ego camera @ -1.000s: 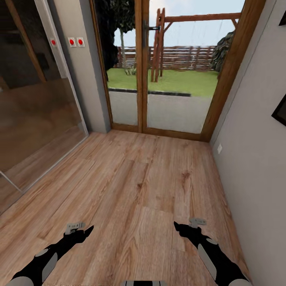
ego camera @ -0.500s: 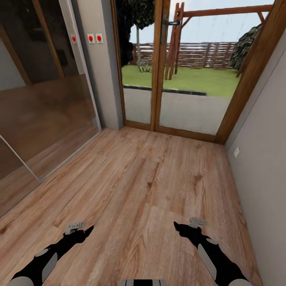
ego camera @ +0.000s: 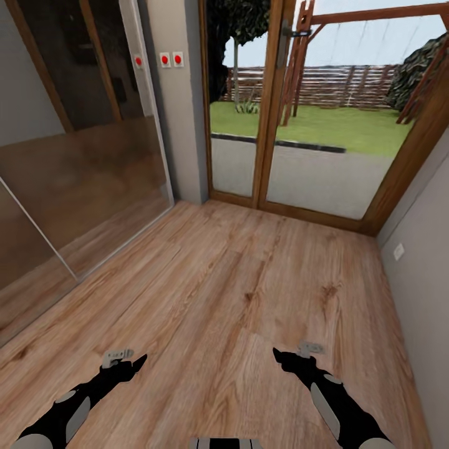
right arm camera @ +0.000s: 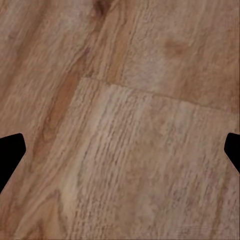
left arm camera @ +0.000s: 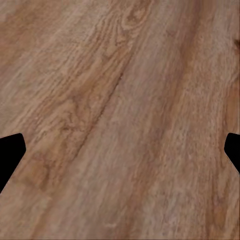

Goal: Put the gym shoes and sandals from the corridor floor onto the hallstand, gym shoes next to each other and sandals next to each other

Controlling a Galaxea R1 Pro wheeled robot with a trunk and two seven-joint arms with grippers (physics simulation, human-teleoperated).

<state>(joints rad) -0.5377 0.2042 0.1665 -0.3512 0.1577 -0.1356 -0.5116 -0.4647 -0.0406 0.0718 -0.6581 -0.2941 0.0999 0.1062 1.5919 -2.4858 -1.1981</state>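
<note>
Wood-plank floor (ego camera: pixel 249 293) fills the middle of the head view, bare from the bottom edge up to the glazed door (ego camera: pixel 274 112) at upper centre. A glass partition (ego camera: pixel 75 168) lines the left side and a grey wall (ego camera: pixel 430 262) the right, with two red buttons (ego camera: pixel 164 60) on the pillar at upper left.

The left gripper (ego camera: pixel 138 359) hangs low at lower left and the right gripper (ego camera: pixel 278 353) at lower right, both above the planks and holding nothing. In each wrist view the dark finger tips sit at opposite frame edges, so both pairs of jaws are spread wide; between the left fingers (left arm camera: pixel 11 152) and the right fingers (right arm camera: pixel 11 152) there is bare wood grain.

No shoes, sandals or rack are in these frames, so which way they lie from either arm cannot be told. I judge the robot is still searching, and the next move calls for turning the view away from this door end of the corridor. No containers are in sight.
</note>
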